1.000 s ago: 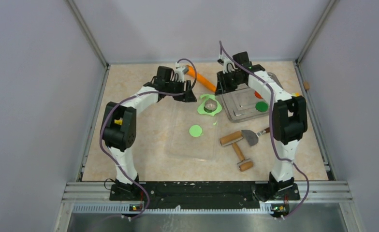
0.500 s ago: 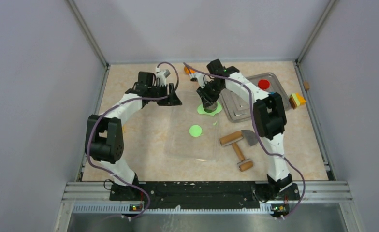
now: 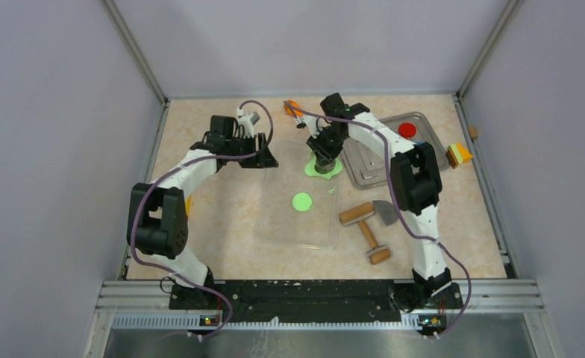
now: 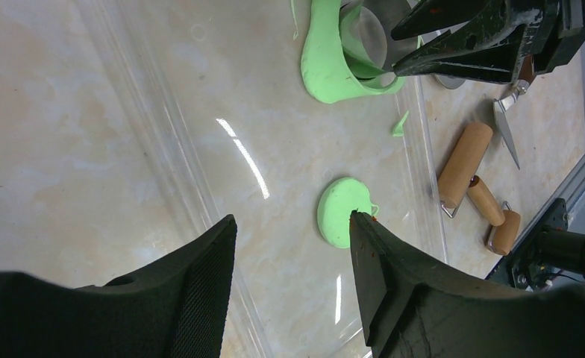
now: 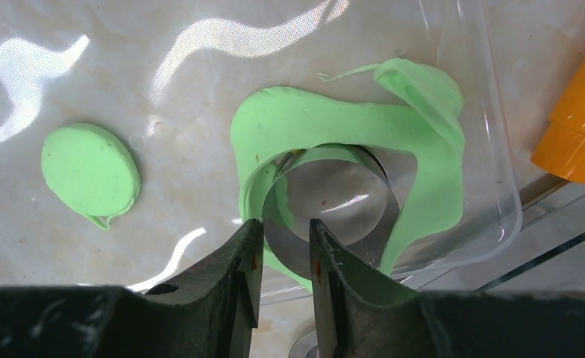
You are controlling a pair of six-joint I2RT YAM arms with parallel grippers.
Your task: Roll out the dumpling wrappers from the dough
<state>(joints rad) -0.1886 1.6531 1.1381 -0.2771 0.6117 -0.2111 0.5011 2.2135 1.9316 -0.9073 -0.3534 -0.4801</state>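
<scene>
A double-ended wooden roller (image 3: 371, 242), a large and a small cylinder joined by a handle, lies on the marbled worktop (image 3: 222, 224) low and right of centre in the top view. A metal scraper (image 3: 385, 211) is just beside it. To its left sits a clear plastic tray (image 3: 289, 235), with one light lime-green round dough wrapper (image 3: 301, 201) flat at its middle. Above that, at the tray's upper right corner, the thin lime-green dough sheet (image 5: 304, 119) surrounds a round metal ring cutter (image 5: 334, 175). The right pincer (image 5: 283, 224) stands astride the ring's wall, jaws narrowly apart; whether they pinch it cannot be told. The left pincer (image 4: 291, 220) hangs at the tray's upper left, jaws wide apart and empty. A steel tray (image 3: 368, 177) holding a red disc (image 3: 407, 130) lies upper right.
</scene>
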